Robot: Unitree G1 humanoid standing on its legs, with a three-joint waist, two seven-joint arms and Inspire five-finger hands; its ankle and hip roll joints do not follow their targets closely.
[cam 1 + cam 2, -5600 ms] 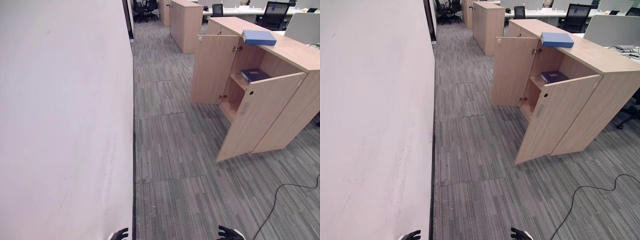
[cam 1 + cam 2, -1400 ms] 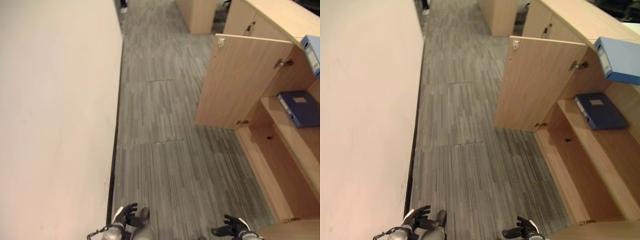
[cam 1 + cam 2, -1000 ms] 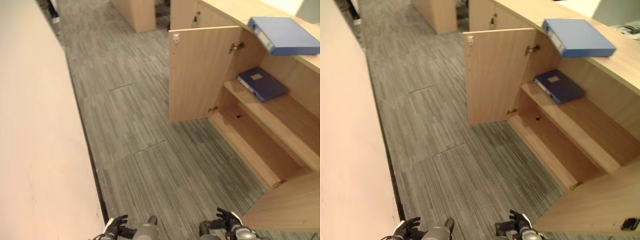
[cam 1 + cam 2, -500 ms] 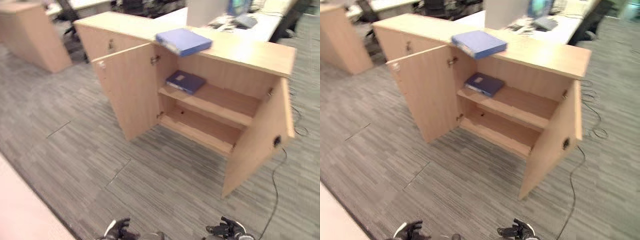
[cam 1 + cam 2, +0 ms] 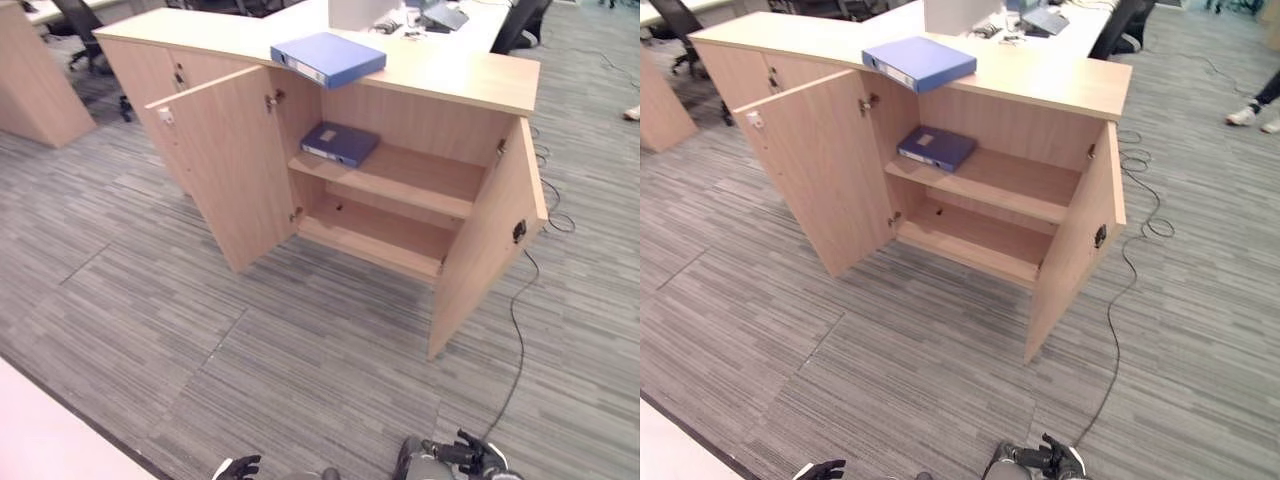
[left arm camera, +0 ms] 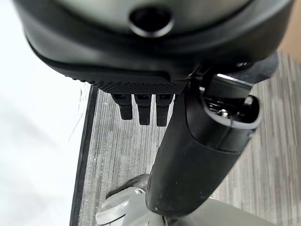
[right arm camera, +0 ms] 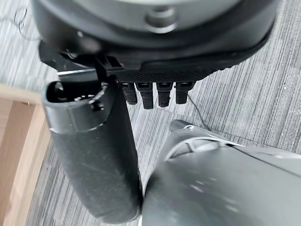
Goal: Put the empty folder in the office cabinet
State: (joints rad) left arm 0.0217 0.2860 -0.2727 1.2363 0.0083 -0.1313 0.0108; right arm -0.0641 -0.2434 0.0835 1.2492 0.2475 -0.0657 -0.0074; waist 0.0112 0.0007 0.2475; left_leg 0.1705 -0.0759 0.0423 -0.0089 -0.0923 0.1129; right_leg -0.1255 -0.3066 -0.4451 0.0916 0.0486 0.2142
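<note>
A low light-wood office cabinet (image 5: 420, 75) stands across the grey striped carpet (image 5: 250, 350), both doors swung wide: the left door (image 5: 225, 165) angles out toward the near left, the right door (image 5: 490, 240) toward the near right. On the cabinet's top, near its left end and partly overhanging the front edge, lies a bright blue flat box folder (image 5: 328, 58); its spine carries a pale label strip, whose writing is too small to read. Inside, on the left end of the upper shelf (image 5: 400, 180), lies a darker navy folder (image 5: 340, 143) with a small pale label on its cover, also unreadable. The lower shelf (image 5: 375, 235) is bare wood. At the far right of the carpet a person's white shoe (image 5: 1247, 115) shows.

The left hand (image 5: 238, 467) hangs at the near edge, left of centre, fingers loosely extended and holding nothing. The right hand (image 5: 472, 455) hangs at the near edge to the right, likewise relaxed and empty, well apart from the cabinet.
</note>
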